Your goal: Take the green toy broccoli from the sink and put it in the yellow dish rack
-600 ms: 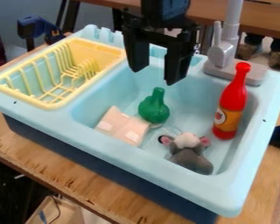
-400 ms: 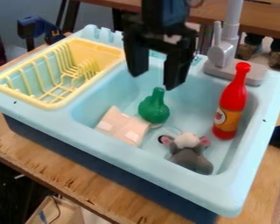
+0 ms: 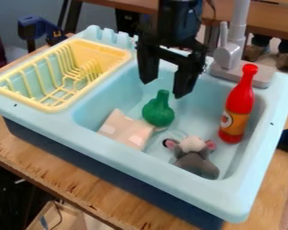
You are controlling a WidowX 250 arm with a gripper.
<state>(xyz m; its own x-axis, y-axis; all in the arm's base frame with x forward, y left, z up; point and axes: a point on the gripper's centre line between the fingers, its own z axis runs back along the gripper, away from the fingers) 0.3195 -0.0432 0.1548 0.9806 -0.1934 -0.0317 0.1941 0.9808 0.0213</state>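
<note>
Moderately bright and diffusely lit. Palest along the broad rim of the light-blue plastic sink (image 3: 164, 177), from 9 through 5 o'clock; softly shaded down the inner walls, more deeply toward 3 o'clock. At 12 o'clock, reduced almost to silhouette in the black two-finger gripper (image 3: 164, 89). Darkest toward 8 o'clock, in deep shadow beneath the brown wooden table (image 3: 50, 168).

On the wooden table (image 3: 68, 179), a pale blue toy sink (image 3: 164, 178), with a yellow dish rack (image 3: 57, 108) at left and a grey faucet (image 3: 229, 55) at far right. In the basin, a red bottle (image 3: 240, 105) at right, a grey plush mouse (image 3: 197, 164) at near right, and a beige piece (image 3: 126, 130) with pale patches at near left. Beyond the sink's far-left side, a dark blue clamp (image 3: 32, 28).
</note>
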